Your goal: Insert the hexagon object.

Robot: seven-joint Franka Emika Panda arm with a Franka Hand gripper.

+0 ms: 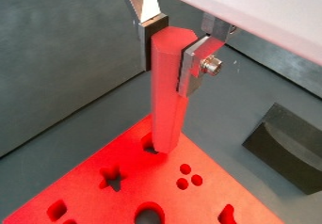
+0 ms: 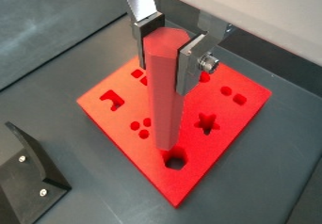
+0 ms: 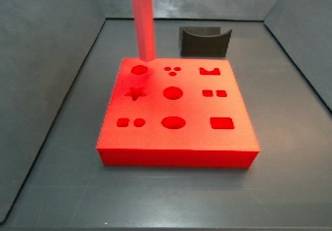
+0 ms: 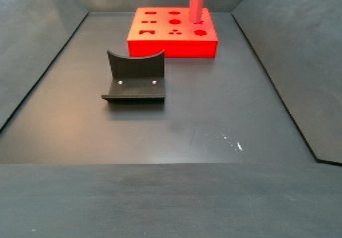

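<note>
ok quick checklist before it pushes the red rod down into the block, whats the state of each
1. Grip: gripper fingers clamp the hexagon object near its top: ok.
2. Rod upright, in both side views: ok.
3. Tip over a hole in the red block, in both wrist views: ok.
4. Whether the hole's shape matches the rod: yes.
5. Depth already entered: none.
6. The fixture stands apart from the block: ok.

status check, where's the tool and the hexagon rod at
Tool shut on hexagon rod, above red block. Rod upright, lower end at a corner hole. Fixture stands apart, nothing blocking.
</note>
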